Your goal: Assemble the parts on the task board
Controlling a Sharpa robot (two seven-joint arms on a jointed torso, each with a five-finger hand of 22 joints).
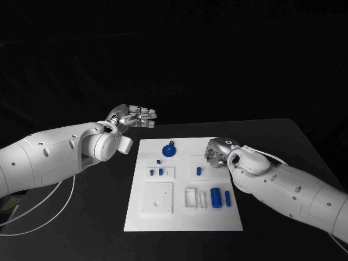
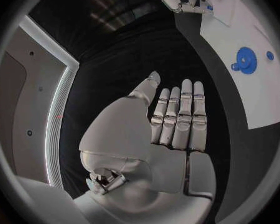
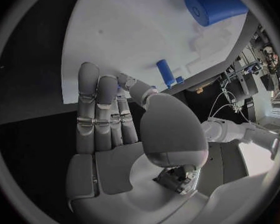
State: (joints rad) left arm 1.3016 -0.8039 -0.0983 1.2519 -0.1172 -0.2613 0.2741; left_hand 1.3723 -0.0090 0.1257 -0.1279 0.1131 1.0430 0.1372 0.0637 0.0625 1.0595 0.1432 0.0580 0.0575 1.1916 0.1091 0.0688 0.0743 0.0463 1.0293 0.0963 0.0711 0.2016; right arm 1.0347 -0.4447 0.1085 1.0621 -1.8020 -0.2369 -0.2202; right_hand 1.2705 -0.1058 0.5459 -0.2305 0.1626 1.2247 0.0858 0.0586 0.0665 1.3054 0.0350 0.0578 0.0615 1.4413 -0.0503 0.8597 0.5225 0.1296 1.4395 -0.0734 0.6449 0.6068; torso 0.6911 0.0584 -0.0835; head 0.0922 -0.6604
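The right hand (image 1: 218,153) hovers over the right edge of the task board (image 1: 182,217), fingers curled in and closing on a small blue part. A short upright blue peg (image 1: 198,170) stands just beside it, toward the board's middle, with its long axis vertical. The left hand (image 1: 132,116) is held flat, unloaded, off the board's far left corner above the desk (image 1: 103,217). The right hand is judged nearer to the peg.

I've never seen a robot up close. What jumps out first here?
The white task board glows in the middle of the black table, dotted with small blue parts such as a round gear near its far edge. The left robot hand hovers open off the board's far-left corner; the right robot hand sits over its right edge.
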